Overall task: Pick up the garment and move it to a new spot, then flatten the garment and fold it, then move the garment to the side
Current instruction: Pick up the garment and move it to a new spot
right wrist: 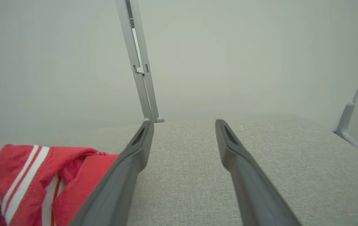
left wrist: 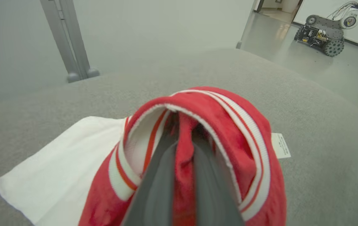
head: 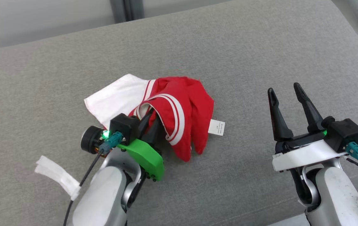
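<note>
left gripper [head: 151, 121] — clamped on garment [head: 189, 103] fold | right gripper [head: 285, 89] — jaws apart, garment well to its left

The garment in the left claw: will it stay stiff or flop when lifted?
Probably floppy: the garment lies bunched in soft folds on the cushion. Likely light too, as it looks like thin cloth. The left gripper pinches just one fold, so the unheld rest would probably dangle and drag.

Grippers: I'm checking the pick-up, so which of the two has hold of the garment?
The left gripper: it is shut on a red fold of the red-and-white garment, while the right gripper stands open above the grey cushion, apart from the cloth.
</note>
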### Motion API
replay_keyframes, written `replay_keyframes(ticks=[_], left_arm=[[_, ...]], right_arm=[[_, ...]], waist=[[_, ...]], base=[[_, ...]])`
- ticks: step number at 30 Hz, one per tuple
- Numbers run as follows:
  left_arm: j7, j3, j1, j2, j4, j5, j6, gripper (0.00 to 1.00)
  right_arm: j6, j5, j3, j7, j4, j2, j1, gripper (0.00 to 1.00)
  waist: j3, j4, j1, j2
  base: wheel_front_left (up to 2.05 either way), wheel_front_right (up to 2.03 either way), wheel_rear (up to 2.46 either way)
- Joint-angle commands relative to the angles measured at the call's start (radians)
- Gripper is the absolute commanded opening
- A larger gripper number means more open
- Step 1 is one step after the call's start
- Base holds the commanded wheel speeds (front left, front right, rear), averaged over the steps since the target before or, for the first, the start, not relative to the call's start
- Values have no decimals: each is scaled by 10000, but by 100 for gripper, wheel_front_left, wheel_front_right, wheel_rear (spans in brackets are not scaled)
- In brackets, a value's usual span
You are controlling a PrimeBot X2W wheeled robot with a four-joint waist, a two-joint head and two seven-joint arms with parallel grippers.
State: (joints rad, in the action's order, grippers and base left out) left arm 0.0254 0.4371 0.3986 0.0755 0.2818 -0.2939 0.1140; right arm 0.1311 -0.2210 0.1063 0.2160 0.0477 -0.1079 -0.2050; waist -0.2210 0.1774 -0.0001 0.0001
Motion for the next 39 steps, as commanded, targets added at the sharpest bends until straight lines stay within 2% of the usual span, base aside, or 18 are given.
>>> replay_keyframes(ticks=[1,5,6,7,8,12,17,24,30,33,39], left_arm=[[96,190,235,-22,321,-67,49,0],[502,698,491,-125,1331,-404,100,0],[726,775,599,-150,1462,-428,112,9],[878,855,666,-162,1585,-441,118,48],[1081,912,718,-175,1693,-444,107,100],[1798,903,787,-204,1753,-459,-228,100],[2184,715,311,-169,1266,-440,-680,100],[2316,129,-680,375,233,-493,-1358,100],[2372,-756,-1575,989,-435,-779,-1903,100],[2395,-1154,-1927,1233,-637,-956,-2005,100],[2400,-1517,-2433,1534,-737,-988,-1906,100]], right_arm=[[-6,-63,-22,112,39,52,-207,100],[-6,-103,-57,257,197,120,-297,100],[-6,-78,-96,282,233,123,-296,100],[-6,-75,-111,287,274,133,-298,100],[-6,-50,-123,311,310,122,-291,100],[-6,65,-113,339,418,-12,-225,100],[-6,139,-178,203,424,-138,30,100],[-6,187,-298,-102,217,-207,421,100],[-6,221,-440,-305,10,-215,757,100],[-6,216,-472,-404,-77,-220,937,100],[-6,267,-459,-639,-234,-223,1296,100]], waist=[[-975,1021,1,-1],[-1091,1077,1,-1],[-1099,1026,1,-1],[-1083,971,1,-1],[-1036,870,1,-1],[-683,434,1,-1],[-90,-237,1,-1],[573,-1087,1,-1],[944,-1579,1,-1],[1118,-1735,1,-1],[1466,-1840,1,-1]], base=[[0,0,0],[0,0,0],[0,0,0],[0,0,0],[0,0,0],[0,0,0],[0,0,0],[0,0,0],[0,0,0],[0,0,0],[0,0,0]])
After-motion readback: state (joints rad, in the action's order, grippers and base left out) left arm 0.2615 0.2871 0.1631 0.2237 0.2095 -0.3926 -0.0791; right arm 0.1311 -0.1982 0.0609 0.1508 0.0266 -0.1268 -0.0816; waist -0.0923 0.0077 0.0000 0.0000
